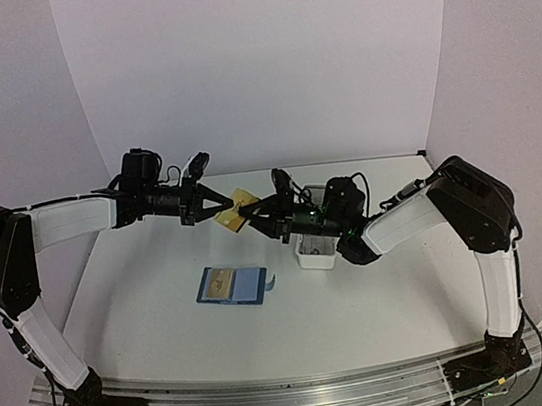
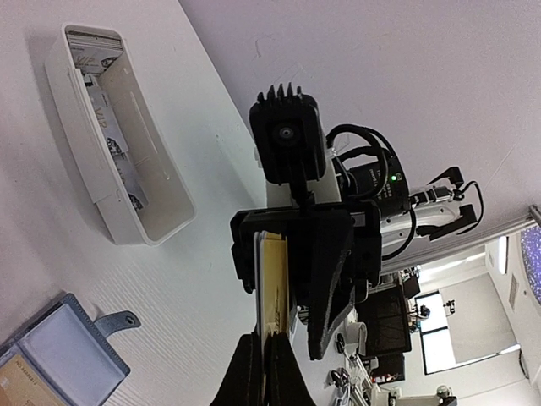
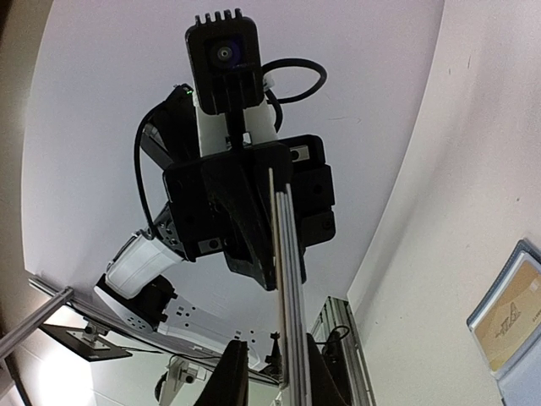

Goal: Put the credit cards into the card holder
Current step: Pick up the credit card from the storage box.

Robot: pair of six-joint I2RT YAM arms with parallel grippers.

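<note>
A stack of credit cards [image 1: 237,211], tan card outermost with pale ones behind, hangs in the air between my two grippers. My left gripper [image 1: 219,208] is shut on one end of the stack; in the left wrist view [image 2: 269,372] the tan card [image 2: 275,283] stands edge-up between its fingertips. My right gripper [image 1: 255,211] faces it, jaws around the stack's other end. In the right wrist view [image 3: 279,376] the cards [image 3: 289,279] lie against one finger, with a gap to the other. The blue card holder [image 1: 230,285] lies open on the table, a tan card in one pocket.
A long white tray [image 1: 316,248] stands right of the card holder, below my right gripper. In the left wrist view the tray [image 2: 161,211] holds more pale cards [image 2: 110,127]. The card holder's snap tab [image 2: 118,321] points toward it.
</note>
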